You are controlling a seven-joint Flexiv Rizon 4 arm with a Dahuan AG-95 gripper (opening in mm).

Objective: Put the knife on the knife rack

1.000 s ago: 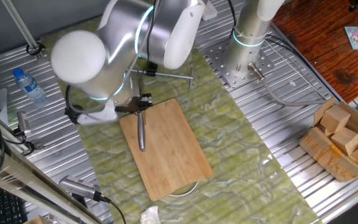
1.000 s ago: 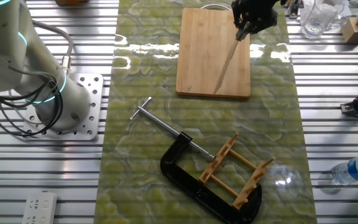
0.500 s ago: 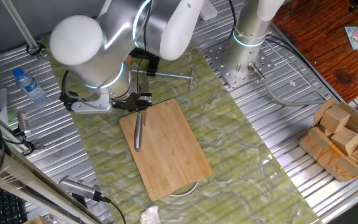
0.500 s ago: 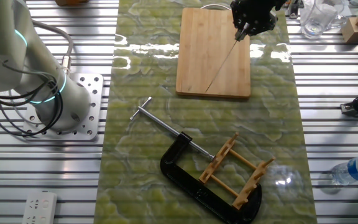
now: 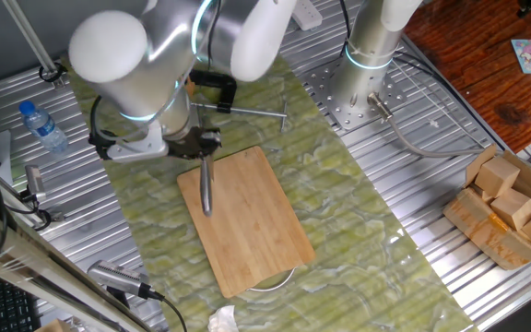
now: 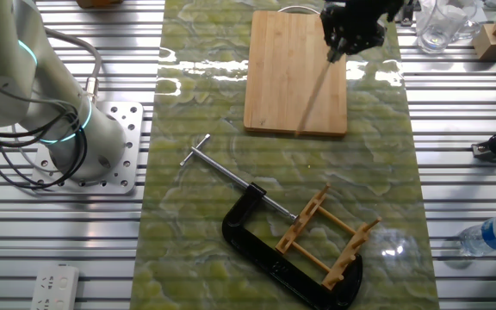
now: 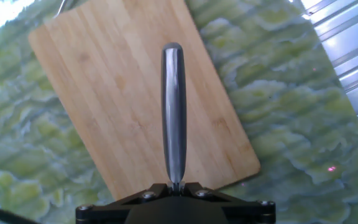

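Note:
My gripper (image 5: pixel 203 146) is shut on the middle of the knife (image 5: pixel 206 186), where handle meets blade, and holds it well above the bamboo cutting board (image 5: pixel 256 231). In the hand view the knife's handle shows as a slim silver bar that runs away from the gripper (image 7: pixel 176 185) over the board (image 7: pixel 104 93). In the other fixed view the gripper (image 6: pixel 341 47) is at the board's (image 6: pixel 278 77) far right, and the knife (image 6: pixel 315 93) is a thin slanted line. The light-wood knife rack (image 6: pixel 327 237) stands near the front, inside a black C-clamp (image 6: pixel 257 245).
The clamp's metal rod (image 6: pixel 222 170) lies on the green mat. A water bottle (image 6: pixel 489 234) lies at the right edge and also shows in one fixed view (image 5: pixel 42 124). A box of wooden blocks (image 5: pixel 510 207) and a glass cup (image 6: pixel 442 26) stand off the mat. The arm's base (image 6: pixel 102 146) is left.
The arm has turned and shifted slightly. The knife swung a little to one side and back over the board. The gripper stays shut on it.

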